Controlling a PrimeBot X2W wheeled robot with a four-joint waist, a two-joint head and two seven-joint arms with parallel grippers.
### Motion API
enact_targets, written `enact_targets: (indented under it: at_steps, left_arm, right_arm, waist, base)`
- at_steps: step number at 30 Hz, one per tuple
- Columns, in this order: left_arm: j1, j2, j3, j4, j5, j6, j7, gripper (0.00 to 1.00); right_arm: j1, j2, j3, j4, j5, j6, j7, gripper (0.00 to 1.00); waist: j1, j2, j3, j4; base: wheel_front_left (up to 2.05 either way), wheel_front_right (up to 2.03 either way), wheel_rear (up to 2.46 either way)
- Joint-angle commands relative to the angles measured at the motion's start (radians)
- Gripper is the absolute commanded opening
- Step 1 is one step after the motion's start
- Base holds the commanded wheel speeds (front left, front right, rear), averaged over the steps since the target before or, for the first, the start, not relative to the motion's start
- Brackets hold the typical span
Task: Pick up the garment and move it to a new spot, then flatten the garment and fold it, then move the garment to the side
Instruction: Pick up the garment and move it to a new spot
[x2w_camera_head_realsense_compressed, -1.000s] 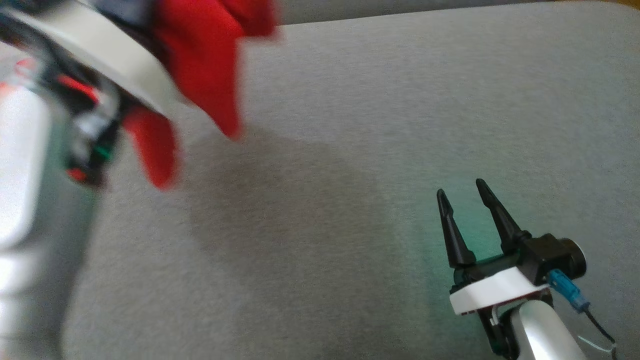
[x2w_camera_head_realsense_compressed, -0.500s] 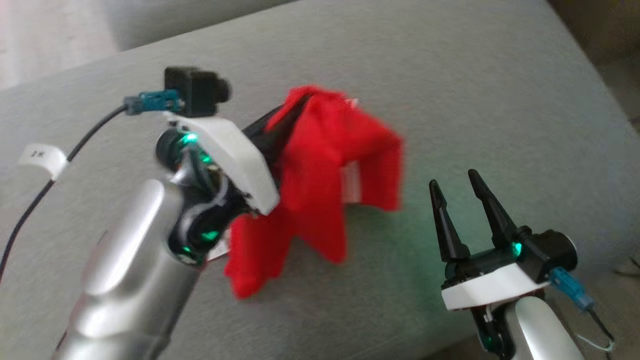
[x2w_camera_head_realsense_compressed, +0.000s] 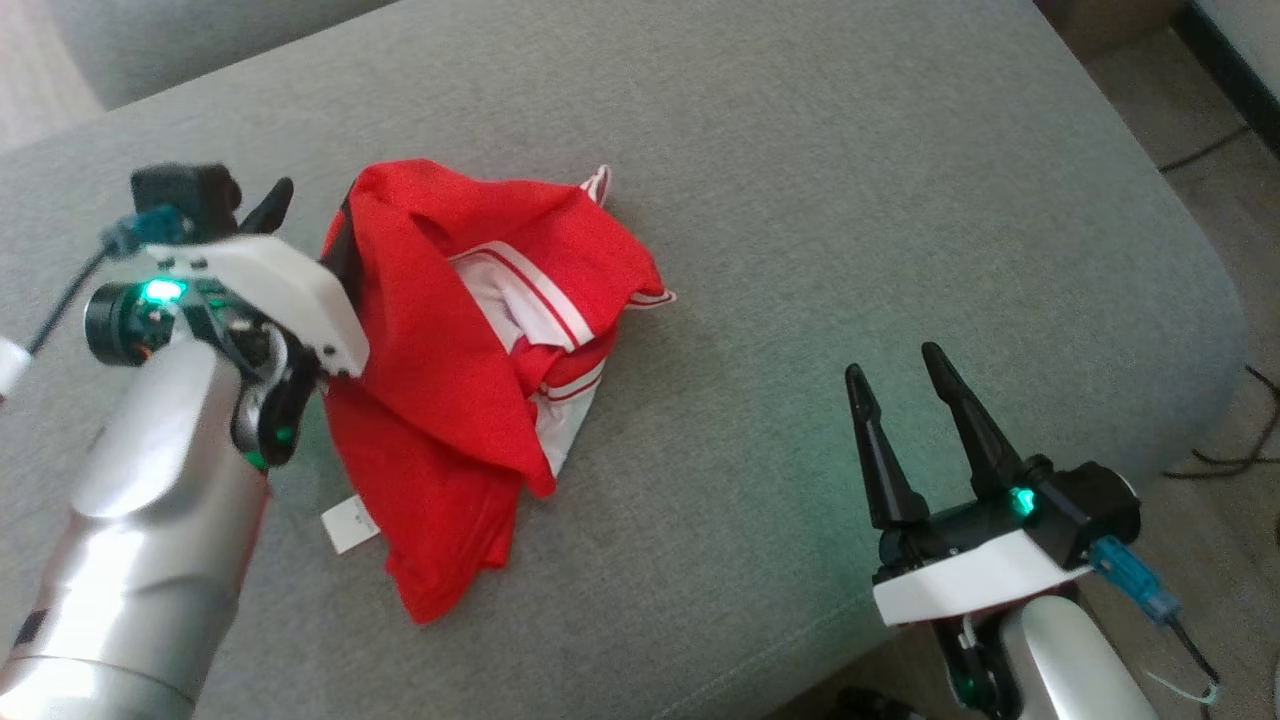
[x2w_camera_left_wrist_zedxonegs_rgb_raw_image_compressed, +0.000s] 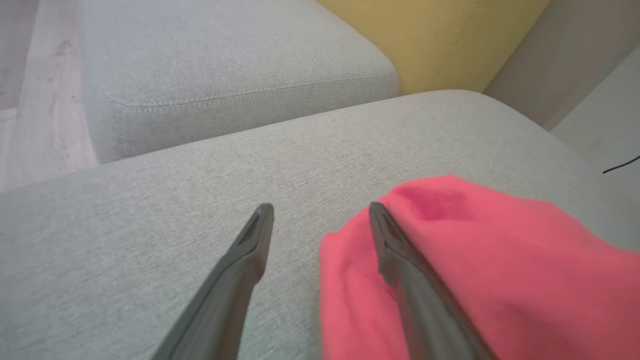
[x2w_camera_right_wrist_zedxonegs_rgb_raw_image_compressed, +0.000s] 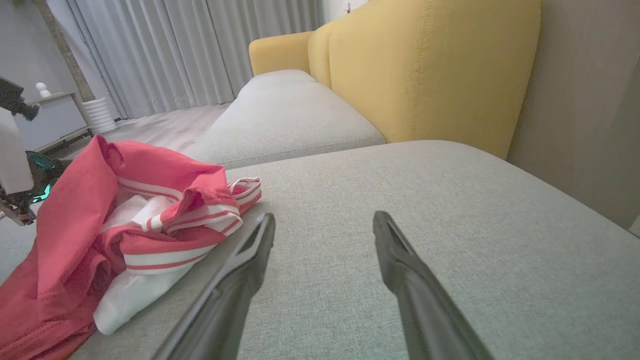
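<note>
With your left gripper (x2w_camera_left_wrist_zedxonegs_rgb_raw_image_compressed: 320, 210) and right gripper (x2w_camera_head_realsense_compressed: 895, 365) both spread empty, pinch opposite edges of the crumpled garment (x2w_camera_head_realsense_compressed: 450, 380) and draw it flat across the cushion (x2w_camera_head_realsense_compressed: 800, 200).

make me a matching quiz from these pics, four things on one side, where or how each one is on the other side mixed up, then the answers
Things
1. garment
2. left gripper
3. right gripper
4. white tag

States
A. open above bare grey cushion, apart from the cloth
B. crumpled in a heap on that cushion
C. open, one finger against the red fabric
D. pokes out from the heap's near left edge

Pairs: 1-B, 2-C, 3-A, 4-D
</note>
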Motion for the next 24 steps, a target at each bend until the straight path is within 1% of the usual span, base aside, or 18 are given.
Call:
enact_targets:
  at_steps: [1, 3, 6, 9, 11, 14, 18, 21, 24]
  left_arm:
    - [-0.037, 0.03, 0.018, -0.015, 0.015, -0.008, -0.029, 1.0]
    - [-0.039, 0.024, 0.008, 0.011, 0.043, -0.006, -0.1, 1.0]
    - [-0.025, 0.009, 0.014, 0.016, 0.07, 0.019, -0.233, 1.0]
    - [0.022, -0.014, 0.014, -0.012, 0.086, 0.041, -0.349, 1.0]
    - [0.069, -0.028, 0.01, -0.044, 0.095, 0.056, -0.404, 1.0]
    - [0.162, -0.045, 0.013, -0.111, 0.102, 0.085, -0.445, 1.0]
    - [0.302, -0.059, 0.025, -0.21, 0.118, 0.132, -0.465, 1.0]
    - [0.396, -0.049, 0.027, -0.256, 0.156, 0.162, -0.468, 1.0]
    - [0.485, -0.052, 0.057, -0.311, 0.193, 0.185, -0.468, 1.0]
  right_arm:
    - [-0.012, 0.001, 0.016, -0.03, 0.006, 0.008, -0.011, 1.0]
    - [-0.011, 0.001, 0.01, -0.031, -0.001, 0.008, -0.011, 1.0]
    - [-0.008, 0.001, -0.007, -0.035, -0.018, 0.008, -0.011, 1.0]
    - [0.003, 0.001, -0.035, -0.044, -0.041, 0.008, -0.011, 1.0]
    - [0.015, 0.001, -0.058, -0.051, -0.06, 0.008, -0.011, 1.0]
    - [0.035, 0.001, -0.09, -0.061, -0.094, 0.008, -0.011, 1.0]
    - [0.065, 0.001, -0.14, -0.074, -0.135, 0.008, -0.011, 1.0]
    - [0.084, 0.001, -0.176, -0.082, -0.159, 0.008, -0.011, 1.0]
    - [0.1, 0.001, -0.2, -0.082, -0.181, 0.008, -0.011, 1.0]
  waist:
    - [-0.0001, 0.0, -0.007, 0.013]
    - [-0.0001, 0.0, -0.015, 0.035]
    - [-0.0001, 0.0, -0.038, 0.074]
    - [-0.0001, 0.0, -0.07, 0.123]
    - [-0.0001, 0.0, -0.093, 0.159]
    - [-0.0001, 0.0, -0.125, 0.21]
    - [-0.0001, 0.0, -0.157, 0.285]
    - [-0.0001, 0.0, -0.167, 0.337]
    - [-0.0001, 0.0, -0.173, 0.38]
  base:
    - [0.0, 0.0, 0.0]
    - [0.0, 0.0, 0.0]
    - [0.0, 0.0, 0.0]
    - [0.0, 0.0, 0.0]
    - [0.0, 0.0, 0.0]
    - [0.0, 0.0, 0.0]
    - [0.0, 0.0, 0.0]
    - [0.0, 0.0, 0.0]
    - [0.0, 0.0, 0.0]
